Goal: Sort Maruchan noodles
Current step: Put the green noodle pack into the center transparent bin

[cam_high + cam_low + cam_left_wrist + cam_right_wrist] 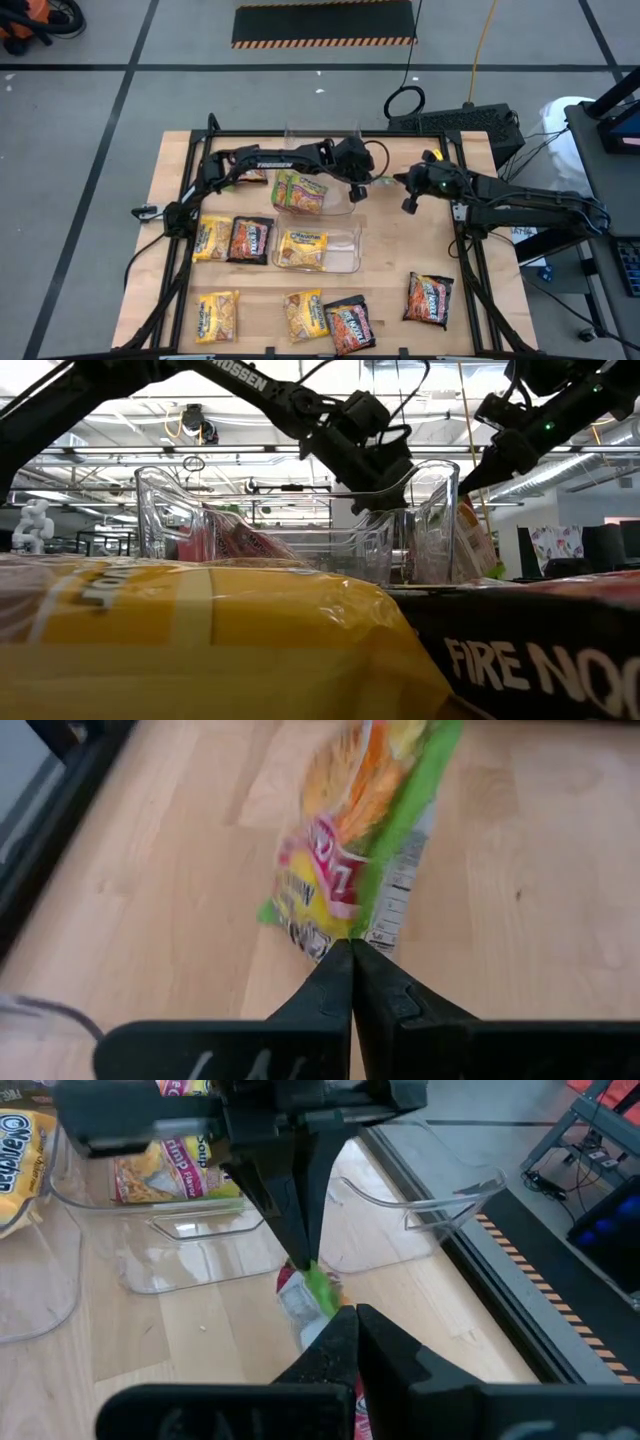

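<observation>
Both the left pincer (352,952) and the right pincer (350,1318) pinch one green packet (365,820) by its edges above the counter (540,870), so opposing pulls could tear it or slip it loose.

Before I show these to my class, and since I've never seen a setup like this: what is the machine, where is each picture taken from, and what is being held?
It is a robot with two dark arms at a wooden table, each ending in a two-finger gripper. One picture looks straight down, one looks level from the tabletop, and two come from cameras on the wrists. Ramen packets lie on the table: yellow ones and dark ones. Two clear bins hold some packets already. The left gripper is shut on a green-yellow packet, pinching its edge. The right gripper is shut too, with the same packet right at its tip; whether it also grips the packet, I cannot tell. Both meet beside the upper bin.
</observation>
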Tool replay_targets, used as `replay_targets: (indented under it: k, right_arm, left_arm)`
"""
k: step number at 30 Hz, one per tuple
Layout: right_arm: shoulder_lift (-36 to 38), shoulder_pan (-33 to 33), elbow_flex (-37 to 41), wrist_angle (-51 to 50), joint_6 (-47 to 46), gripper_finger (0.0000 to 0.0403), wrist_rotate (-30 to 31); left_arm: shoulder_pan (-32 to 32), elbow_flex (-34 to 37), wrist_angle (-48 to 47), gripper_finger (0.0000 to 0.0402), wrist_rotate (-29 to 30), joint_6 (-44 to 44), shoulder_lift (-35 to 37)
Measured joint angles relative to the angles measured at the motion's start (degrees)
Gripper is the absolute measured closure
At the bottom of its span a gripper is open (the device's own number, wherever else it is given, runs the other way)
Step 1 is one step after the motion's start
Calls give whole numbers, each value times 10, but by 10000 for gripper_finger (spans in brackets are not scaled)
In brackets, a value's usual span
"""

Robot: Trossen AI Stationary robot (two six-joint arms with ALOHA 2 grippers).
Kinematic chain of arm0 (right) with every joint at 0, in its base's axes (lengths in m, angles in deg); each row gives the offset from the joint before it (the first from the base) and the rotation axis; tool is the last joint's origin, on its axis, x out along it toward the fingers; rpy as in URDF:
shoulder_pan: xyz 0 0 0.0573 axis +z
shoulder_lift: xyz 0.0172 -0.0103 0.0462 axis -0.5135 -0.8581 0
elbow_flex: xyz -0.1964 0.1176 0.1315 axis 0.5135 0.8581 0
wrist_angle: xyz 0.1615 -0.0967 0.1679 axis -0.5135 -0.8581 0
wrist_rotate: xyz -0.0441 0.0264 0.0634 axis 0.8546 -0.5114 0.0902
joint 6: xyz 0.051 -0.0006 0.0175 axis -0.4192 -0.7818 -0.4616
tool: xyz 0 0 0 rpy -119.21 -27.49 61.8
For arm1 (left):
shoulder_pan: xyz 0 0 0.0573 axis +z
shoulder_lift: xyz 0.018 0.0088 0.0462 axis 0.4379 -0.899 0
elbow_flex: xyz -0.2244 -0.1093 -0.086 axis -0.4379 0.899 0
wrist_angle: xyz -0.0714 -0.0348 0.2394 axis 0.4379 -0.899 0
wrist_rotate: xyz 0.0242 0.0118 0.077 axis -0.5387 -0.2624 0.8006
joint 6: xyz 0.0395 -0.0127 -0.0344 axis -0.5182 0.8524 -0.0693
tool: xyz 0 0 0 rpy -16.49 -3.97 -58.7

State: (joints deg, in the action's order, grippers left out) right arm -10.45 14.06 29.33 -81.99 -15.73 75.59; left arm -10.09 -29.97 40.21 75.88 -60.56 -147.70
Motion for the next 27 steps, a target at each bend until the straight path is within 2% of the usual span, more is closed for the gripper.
replay_targets:
  k: [14, 27]
  right_arm:
    - [43, 0, -2, 37, 5, 403, 0]
    - [35, 0, -77, 19, 43, 403, -3]
  left_arm:
    - [-2, -92, -66, 401, 0, -8, 5]
    - [-6, -192, -208, 401, -1, -11, 6]
